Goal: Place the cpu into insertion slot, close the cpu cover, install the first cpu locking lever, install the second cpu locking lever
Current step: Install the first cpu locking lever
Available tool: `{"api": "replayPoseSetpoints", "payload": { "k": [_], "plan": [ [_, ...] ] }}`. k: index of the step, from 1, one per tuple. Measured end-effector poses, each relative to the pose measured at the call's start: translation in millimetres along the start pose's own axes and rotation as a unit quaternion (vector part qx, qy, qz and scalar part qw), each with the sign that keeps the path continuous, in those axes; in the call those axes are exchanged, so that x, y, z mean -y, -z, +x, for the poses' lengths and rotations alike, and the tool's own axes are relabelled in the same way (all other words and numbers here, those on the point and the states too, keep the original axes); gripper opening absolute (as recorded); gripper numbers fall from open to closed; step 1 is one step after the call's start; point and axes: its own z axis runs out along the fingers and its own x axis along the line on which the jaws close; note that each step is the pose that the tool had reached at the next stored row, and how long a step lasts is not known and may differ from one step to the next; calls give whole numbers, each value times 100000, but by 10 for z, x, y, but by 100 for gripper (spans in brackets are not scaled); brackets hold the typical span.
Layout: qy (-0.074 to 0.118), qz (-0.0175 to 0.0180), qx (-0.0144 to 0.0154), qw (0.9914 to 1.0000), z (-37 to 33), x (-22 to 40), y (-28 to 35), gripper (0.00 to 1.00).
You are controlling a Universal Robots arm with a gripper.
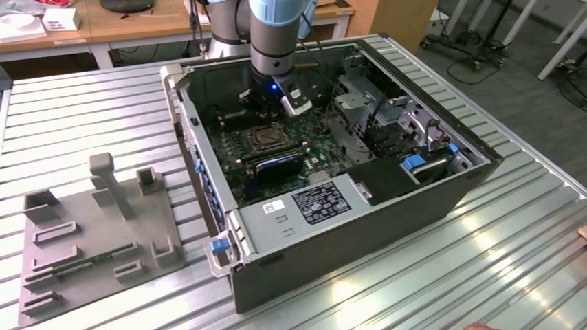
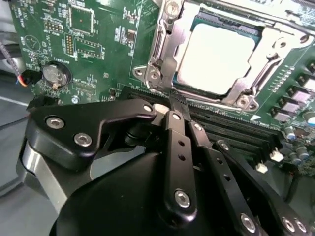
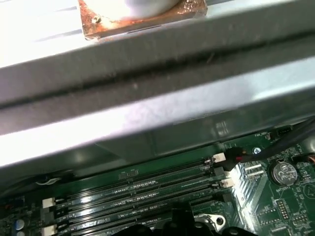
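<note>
Item 1. Table (image 1: 82, 130): ribbed metal slats; you have the open computer case (image 1: 348, 227) lying on it, with a grey fixture plate (image 1: 87, 240) to the exterior view's left.

Item 2. Motherboard (image 2: 98, 44): green, flat in the case floor. The long black memory slots (image 3: 138, 189) run beside the socket.

Item 3. Insertion slot (image 2: 162, 54): the cpu (image 2: 219, 56) already sits in it, pale face up, and the cpu cover (image 2: 248, 81) lies down around it as a silver frame.

Item 4. End effector (image 2: 174, 101): its fingers are drawn together to a narrow tip with nothing visibly between them. That tip sits just at the socket's edge nearest the memory slots, at or against a thin metal lever (image 2: 165, 61) that runs along one side of the frame; you cannot tell whether it touches. The socket lies directly beyond the tip.

Item 5. Writing: a white label (image 1: 321, 201) on the case carries print, too small for you to read.
</note>
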Motion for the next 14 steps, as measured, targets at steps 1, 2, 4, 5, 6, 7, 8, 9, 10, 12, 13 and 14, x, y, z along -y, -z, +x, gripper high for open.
{"api": "replayPoseSetpoints", "payload": {
  "k": [1,2,4,5,6,7,8,9,10,12,13,14],
  "plan": [
    [-1,-2,-2,100000,-1,-4,17,10],
    [0,-1,-1,100000,-1,-9,35,10],
    [-1,-2,0,100000,-3,-18,70,10],
    [1,-1,0,100000,-3,-22,86,10],
    [-1,2,-2,100000,-4,-26,102,10],
    [1,4,-3,100000,-4,-30,116,10],
    [1,7,-4,100000,-5,-34,130,10],
    [1,10,-3,100000,-5,-35,134,10],
    [7,13,3,100000,-5,-35,133,10],
    [7,20,5,100000,-5,-35,133,10],
    [6,21,7,100000,-5,-35,133,10],
    [5,24,7,100000,-5,-35,133,10]
  ]
}}
